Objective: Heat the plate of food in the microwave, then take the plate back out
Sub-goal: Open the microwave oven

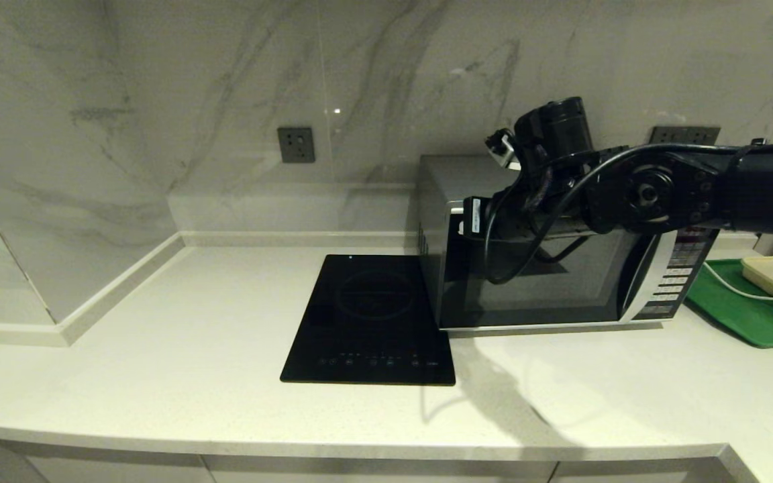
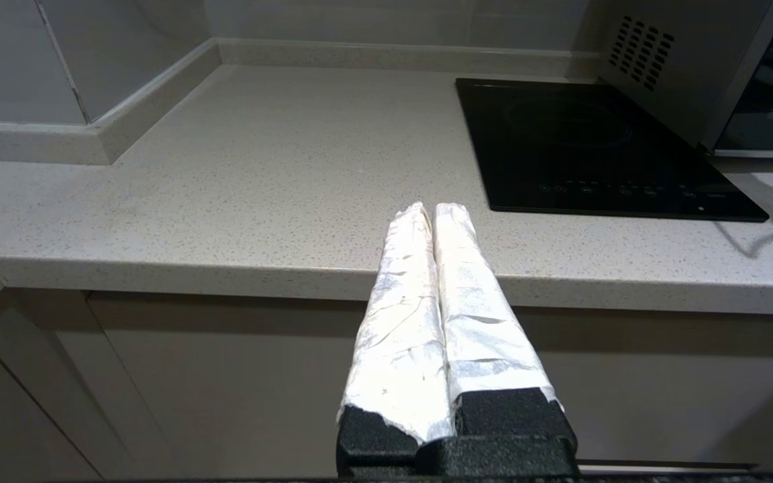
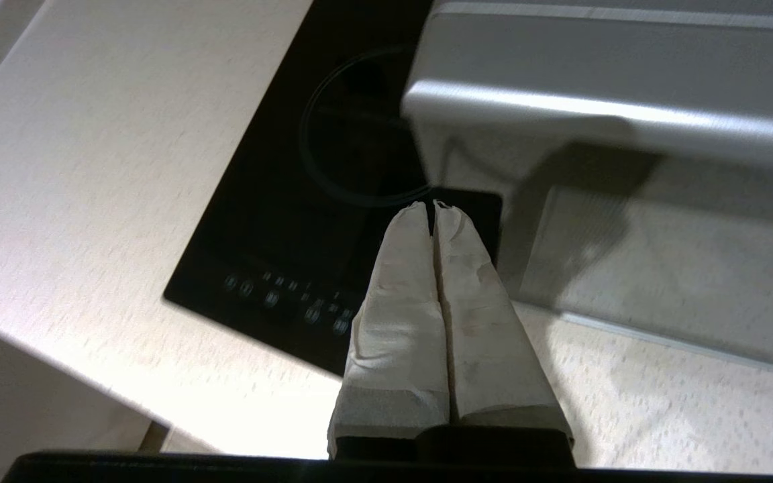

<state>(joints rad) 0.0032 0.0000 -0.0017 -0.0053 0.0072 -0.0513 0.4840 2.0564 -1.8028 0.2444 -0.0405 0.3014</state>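
Marble-walled kitchen, speckled table (image 1: 158,349): one microwave (image 1: 547,282) at 3 o'clock, one cooktop (image 1: 370,322), one green tray (image 1: 739,308); right pincer (image 3: 432,204) and left pincer (image 2: 435,208) both pressed closed, empty.

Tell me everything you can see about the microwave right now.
The microwave is a silver-grey box with a dark reflective glass door, curved silver trim and a keypad panel on its right side. Vent holes show on its left wall. The door looks shut, and the plate of food is not visible. It stands on the pale counter against the marble wall, beside the black cooktop, with a green tray on its other side. The right gripper, shut, hangs at its front left corner.
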